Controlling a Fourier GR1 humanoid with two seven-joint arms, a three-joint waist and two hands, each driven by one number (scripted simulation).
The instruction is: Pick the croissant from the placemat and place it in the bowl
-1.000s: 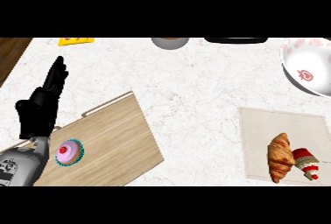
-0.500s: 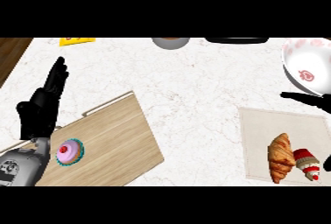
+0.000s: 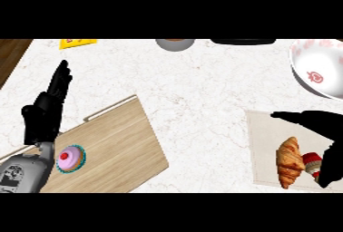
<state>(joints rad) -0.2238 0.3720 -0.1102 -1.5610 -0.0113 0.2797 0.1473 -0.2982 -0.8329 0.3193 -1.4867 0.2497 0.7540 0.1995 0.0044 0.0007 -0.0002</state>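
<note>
Golden croissant (image 3: 289, 162) lies on the placemat (image 3: 262, 136); right hand (image 3: 323, 122) spread open above it, holding nothing. Left hand (image 3: 47, 108) rests open.

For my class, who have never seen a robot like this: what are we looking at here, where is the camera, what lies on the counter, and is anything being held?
The camera sits in the robot's head and looks steeply down at a marble counter. The left hand rests open at the left, fingers up. The right hand is open above the placemat, holding nothing. On that placemat lie a croissant and a small red-and-white object. The white bowl sits at the upper right. At the left, a pink cupcake stands on a wooden board.
</note>
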